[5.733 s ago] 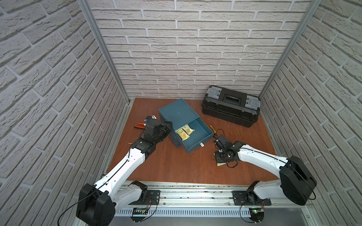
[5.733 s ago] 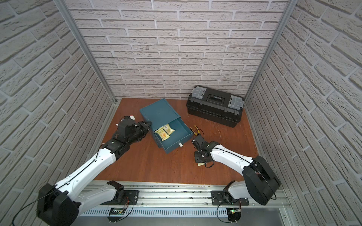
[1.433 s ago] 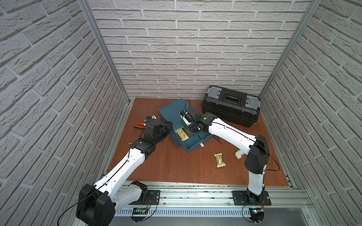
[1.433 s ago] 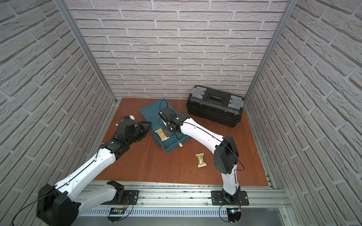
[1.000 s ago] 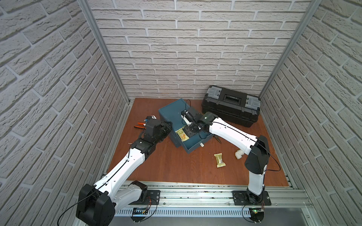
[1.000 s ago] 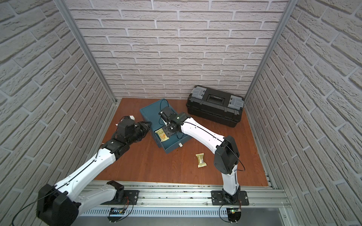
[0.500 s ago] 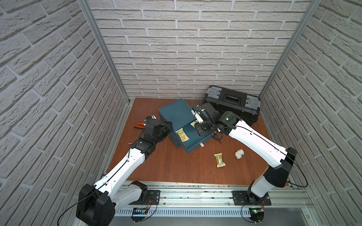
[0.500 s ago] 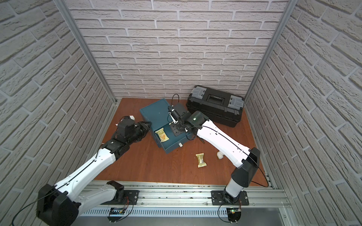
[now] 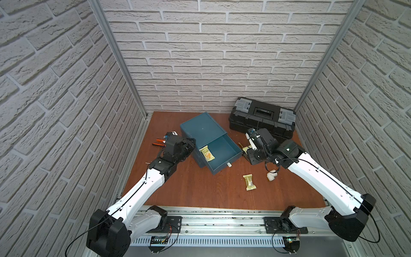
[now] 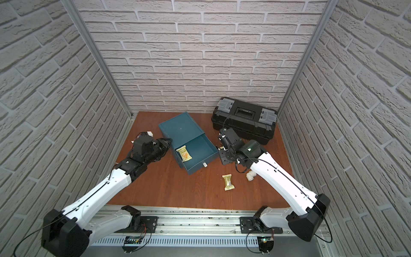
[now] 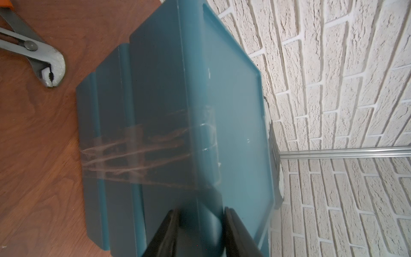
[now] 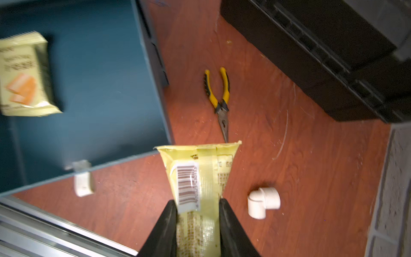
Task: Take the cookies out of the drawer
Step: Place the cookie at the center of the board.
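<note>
Your right end effector is clamped across a pale gold cookie packet, just beside the drawer. A second packet lies inside, a third packet on the surface. They look light, crinkly and slippery, so pinch mid-body, gently. Your left end effector seems clamped on the cabinet corner.

The brown wooden tabletop carries a blue drawer unit near the middle and a black toolbox at the back wall. A pale gold packet lies near the front with a white elbow just beside it. Yellow pliers lie between unit and toolbox, orange pliers on the unit's other side.
</note>
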Available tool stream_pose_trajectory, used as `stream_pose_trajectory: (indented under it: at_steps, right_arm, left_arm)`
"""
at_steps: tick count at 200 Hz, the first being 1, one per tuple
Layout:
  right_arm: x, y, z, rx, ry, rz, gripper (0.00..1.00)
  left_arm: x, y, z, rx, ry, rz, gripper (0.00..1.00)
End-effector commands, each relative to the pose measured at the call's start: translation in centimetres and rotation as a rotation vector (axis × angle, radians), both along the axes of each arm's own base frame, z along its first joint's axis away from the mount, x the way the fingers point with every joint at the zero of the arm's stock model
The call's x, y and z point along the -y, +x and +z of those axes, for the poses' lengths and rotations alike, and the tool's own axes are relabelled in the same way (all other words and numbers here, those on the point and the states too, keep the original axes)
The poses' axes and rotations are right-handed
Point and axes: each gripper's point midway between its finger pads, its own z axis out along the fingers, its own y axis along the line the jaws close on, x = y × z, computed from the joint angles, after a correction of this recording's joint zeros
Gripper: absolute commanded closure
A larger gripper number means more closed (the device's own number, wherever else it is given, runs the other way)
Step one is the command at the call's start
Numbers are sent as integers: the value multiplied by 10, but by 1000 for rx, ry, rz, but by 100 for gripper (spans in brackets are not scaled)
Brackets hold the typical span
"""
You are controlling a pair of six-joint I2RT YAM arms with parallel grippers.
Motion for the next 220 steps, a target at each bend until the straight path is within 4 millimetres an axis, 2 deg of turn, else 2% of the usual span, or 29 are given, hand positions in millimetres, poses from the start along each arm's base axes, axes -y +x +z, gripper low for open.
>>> stream_pose_trajectory:
  at_steps: [1,45,99,161,220]
  right_arm:
    - [18,-11,-32,-59,11,-72,67]
    - [27,-25,-98,-191,4,-154,68]
    - [33,-25,-146,-268,-9,-212,68]
    - [41,-14,-178,-329,-38,-271,68]
    - [48,-26,-198,-402,-73,-289,68]
  left_arm:
    - [0,-10,-16,-66,25,-27,63]
    - [-1,-11,-17,-69,26,-25,63]
    - [-1,-12,-19,-75,27,-28,63]
    - [-2,-13,-20,-76,28,-26,63]
    - [-1,-13,-20,-75,27,-27,63]
